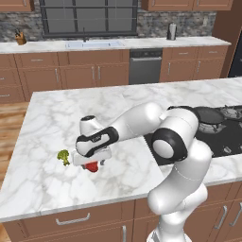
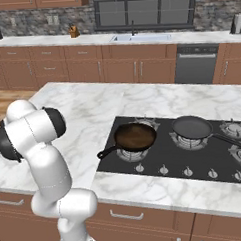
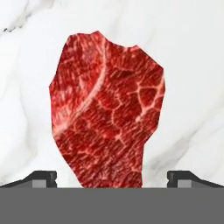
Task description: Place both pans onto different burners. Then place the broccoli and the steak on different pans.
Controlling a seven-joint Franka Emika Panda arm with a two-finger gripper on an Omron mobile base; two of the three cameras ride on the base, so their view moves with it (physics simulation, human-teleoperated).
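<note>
The red marbled steak (image 3: 107, 109) lies on the white marble island, and my gripper (image 3: 112, 178) hangs straight over it, open, one fingertip (image 3: 41, 177) on either side of its near end. From the left base view the steak (image 1: 93, 166) peeks out under the hand, with the small green broccoli (image 1: 64, 157) just to its left. The rust-brown pan (image 2: 136, 136) sits on the front left burner and the near-black pan (image 2: 192, 127) on the burner behind it to the right. Both pans are empty.
The black cooktop (image 2: 160, 163) is set into the island's right part, with bare burners (image 2: 234, 129) at its right end and knobs along its front. My arm reaches left across the island (image 1: 52, 118). A back counter with a sink (image 2: 140, 37) stands far off.
</note>
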